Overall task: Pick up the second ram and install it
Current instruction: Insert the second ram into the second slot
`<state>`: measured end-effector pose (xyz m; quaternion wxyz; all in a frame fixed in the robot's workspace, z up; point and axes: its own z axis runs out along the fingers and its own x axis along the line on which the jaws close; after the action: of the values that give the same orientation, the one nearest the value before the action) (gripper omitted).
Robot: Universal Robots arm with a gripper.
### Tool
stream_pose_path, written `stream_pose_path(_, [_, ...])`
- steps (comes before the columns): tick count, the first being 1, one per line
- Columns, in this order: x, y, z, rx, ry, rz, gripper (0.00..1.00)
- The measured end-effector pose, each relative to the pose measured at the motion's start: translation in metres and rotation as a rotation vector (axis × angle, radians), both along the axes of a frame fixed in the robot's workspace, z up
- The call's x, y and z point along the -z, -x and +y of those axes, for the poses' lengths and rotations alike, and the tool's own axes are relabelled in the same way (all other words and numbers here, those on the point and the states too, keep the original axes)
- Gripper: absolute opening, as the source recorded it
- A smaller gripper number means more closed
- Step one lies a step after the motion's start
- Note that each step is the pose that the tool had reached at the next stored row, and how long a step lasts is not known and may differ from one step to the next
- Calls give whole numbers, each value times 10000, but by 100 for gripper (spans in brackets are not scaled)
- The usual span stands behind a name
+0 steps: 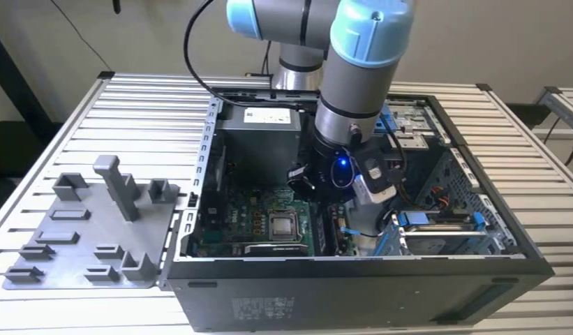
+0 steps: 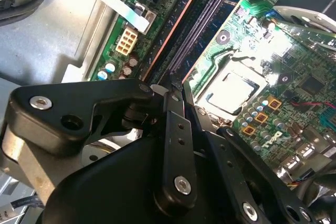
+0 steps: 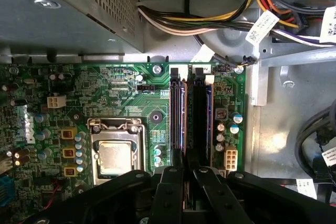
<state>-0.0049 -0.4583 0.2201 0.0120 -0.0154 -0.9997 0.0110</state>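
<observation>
**Gripper down among the memory slots, nipping the second ram**

In both wrist views we see the gripper [image 3: 189, 174] [image 2: 176, 84] with its black fingers [image 3: 170, 182] drawn close together. They pinch the second ram [image 3: 190, 129], a thin dark stick seen edge-on that runs straight out from between them. The stick lies along the pair of long memory slots [image 3: 177, 119], just beside the one with the orange-lit edge, though we cannot tell how deep it sits. The slots stand on the green motherboard [image 3: 126, 90], beside the silver processor socket [image 3: 114, 156]. Past the slots' far ends a bundle of coloured cables [image 3: 210, 22] crosses the metal floor. In the exterior view the arm [image 1: 356, 91] reaches down into the open computer case [image 1: 361, 269]. A grey parts tray [image 1: 82, 237] lies on the slatted table [image 1: 155, 98], at the exterior view's left.
</observation>
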Motion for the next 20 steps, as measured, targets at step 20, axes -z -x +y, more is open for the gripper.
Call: stream_pose_path(20, [-13,-10,0,-81,33,-11,14])
